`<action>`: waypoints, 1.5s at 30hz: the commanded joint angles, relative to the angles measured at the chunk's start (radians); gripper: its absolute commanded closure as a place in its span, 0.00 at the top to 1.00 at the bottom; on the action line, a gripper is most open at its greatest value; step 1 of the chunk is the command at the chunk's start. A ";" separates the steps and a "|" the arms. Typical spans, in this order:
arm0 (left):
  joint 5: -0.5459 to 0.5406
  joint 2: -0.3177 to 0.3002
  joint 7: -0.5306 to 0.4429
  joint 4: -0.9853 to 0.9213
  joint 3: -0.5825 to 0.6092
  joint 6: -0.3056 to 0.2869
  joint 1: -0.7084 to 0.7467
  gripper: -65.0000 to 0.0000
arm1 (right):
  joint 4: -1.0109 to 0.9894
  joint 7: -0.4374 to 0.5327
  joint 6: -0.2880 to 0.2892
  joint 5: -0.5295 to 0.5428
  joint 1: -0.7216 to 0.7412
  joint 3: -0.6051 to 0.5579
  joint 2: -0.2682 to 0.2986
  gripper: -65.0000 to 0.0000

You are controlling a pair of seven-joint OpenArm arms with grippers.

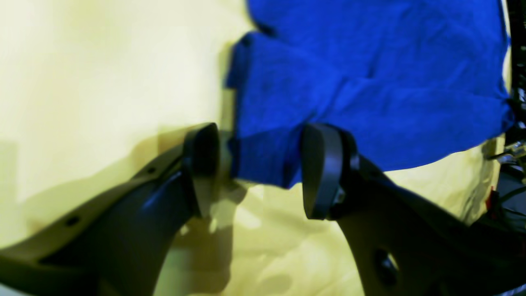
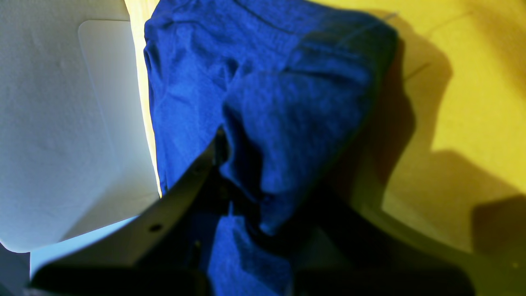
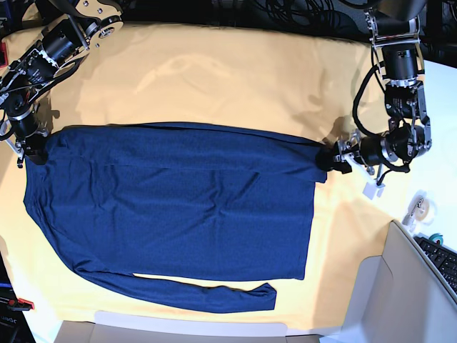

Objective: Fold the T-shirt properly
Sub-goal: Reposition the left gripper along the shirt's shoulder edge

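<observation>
While the shirt (image 3: 178,207) lies spread flat on the yellow cloth (image 3: 214,78) covering the desk, we see our right end effector (image 3: 32,146) clenched on a bunched corner of it at the base view's left edge. Our left end effector (image 1: 259,164) is released, its fingers (image 1: 322,168) straddling the shirt's opposite corner without pinching it.

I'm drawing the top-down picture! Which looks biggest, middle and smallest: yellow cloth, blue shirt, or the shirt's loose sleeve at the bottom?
In the base view, largest to smallest:
1. yellow cloth, spreading under everything
2. blue shirt, covering much of the cloth
3. loose sleeve, a thin strip along the shirt's bottom edge
</observation>
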 commanded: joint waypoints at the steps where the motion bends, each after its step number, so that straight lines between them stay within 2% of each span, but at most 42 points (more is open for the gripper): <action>1: -0.017 -0.011 -0.007 0.013 -0.006 -0.002 -0.020 0.49 | 0.000 -0.005 -0.013 -0.021 -0.003 0.003 0.006 0.00; 6: 0.102 -0.006 -0.024 0.013 -0.002 -0.002 -0.019 0.49 | 0.000 -0.005 -0.013 -0.021 -0.003 0.003 0.006 0.00; 12: 0.193 0.054 -0.038 0.013 0.000 -0.004 -0.002 0.49 | 0.000 -0.005 -0.013 -0.021 -0.003 0.003 0.004 0.00; 22: 0.191 0.113 0.008 0.016 0.001 -0.008 -0.006 0.49 | 0.000 -0.005 -0.013 -0.021 -0.003 0.003 0.004 0.00; 38: 0.190 0.115 0.008 0.018 0.051 -0.011 -0.009 0.48 | 0.000 -0.004 -0.013 -0.024 -0.006 0.003 0.004 0.00; 41: 0.188 0.115 0.003 0.018 0.051 -0.016 -0.009 0.37 | 0.000 -0.001 -0.013 -0.024 -0.015 0.003 0.004 0.00; 43: 0.188 0.113 0.006 0.018 0.048 -0.057 -0.009 0.22 | 0.000 -0.001 -0.013 -0.024 -0.015 0.003 0.004 0.00; 45: 0.188 0.112 0.011 0.018 0.041 -0.071 -0.009 0.01 | 0.002 -0.005 -0.013 -0.021 -0.017 0.003 0.004 0.00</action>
